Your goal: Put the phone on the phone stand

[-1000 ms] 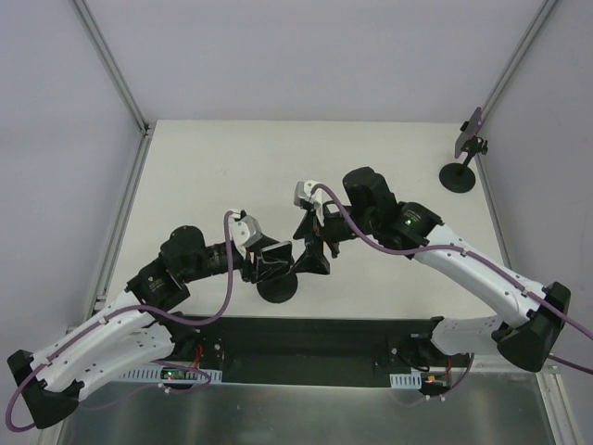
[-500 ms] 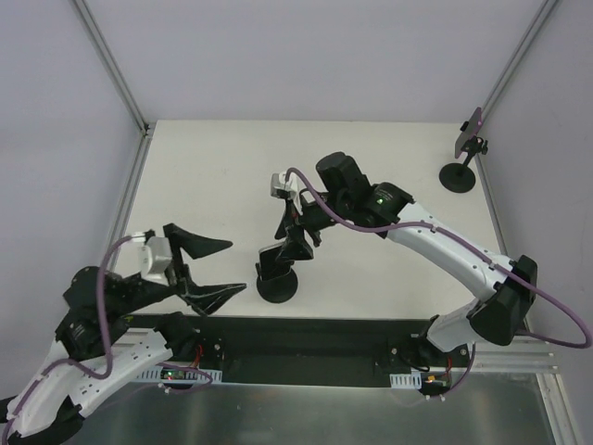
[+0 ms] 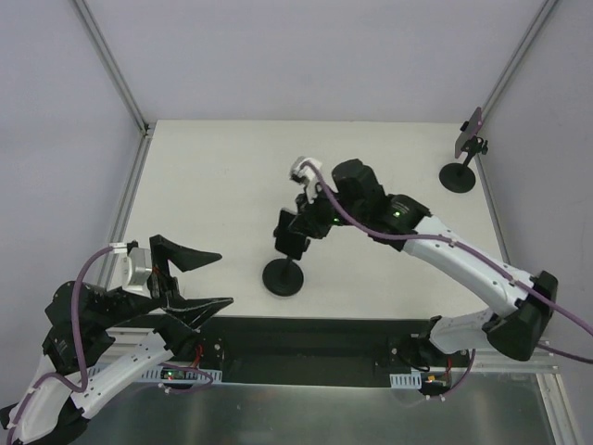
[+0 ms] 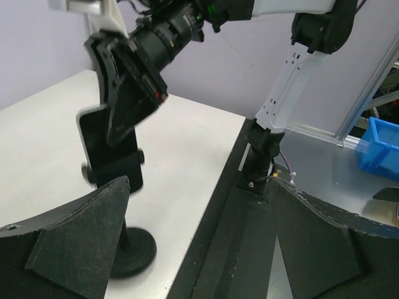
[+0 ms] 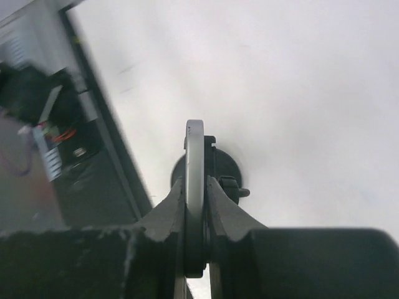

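The phone is a dark slab standing upright over the black phone stand near the table's front middle. My right gripper is shut on the phone from above. In the right wrist view the phone shows edge-on between the fingers, with the stand's cradle and round base right behind it. My left gripper is open and holds nothing, off to the front left. In its wrist view I see the phone, the stand's base and my right gripper.
A second black stand carrying a dark tilted slab is at the back right corner. The black front rail runs along the near table edge. Metal frame posts rise at the back corners.
My left gripper let go, opened wide and drew back to the front left. My right gripper closed on the phone and shifted it slightly back and right over the stand.
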